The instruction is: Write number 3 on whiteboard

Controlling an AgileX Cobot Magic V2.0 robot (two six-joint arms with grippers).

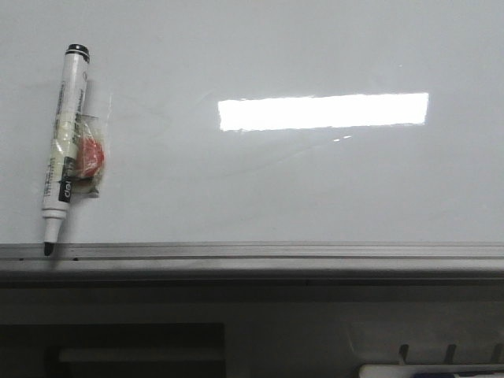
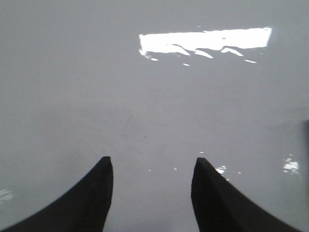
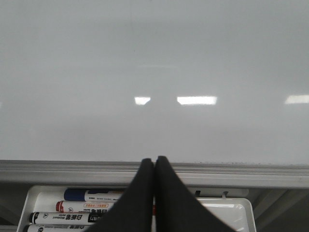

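Observation:
The whiteboard fills the front view, glossy pale grey with a bright rectangular light reflection and a grey metal frame along its lower edge. No number 3 shows on it. A black-capped white marker pen lies on the board at the left, its bare tip at the frame. No gripper shows in the front view. My left gripper is open and empty over the board surface. My right gripper is shut and empty, its tips over the board frame, with the board beyond.
A small clear packet with something red lies beside the marker pen. A white tray below the frame holds several markers; its edge shows in the front view. A dark recess lies under the frame.

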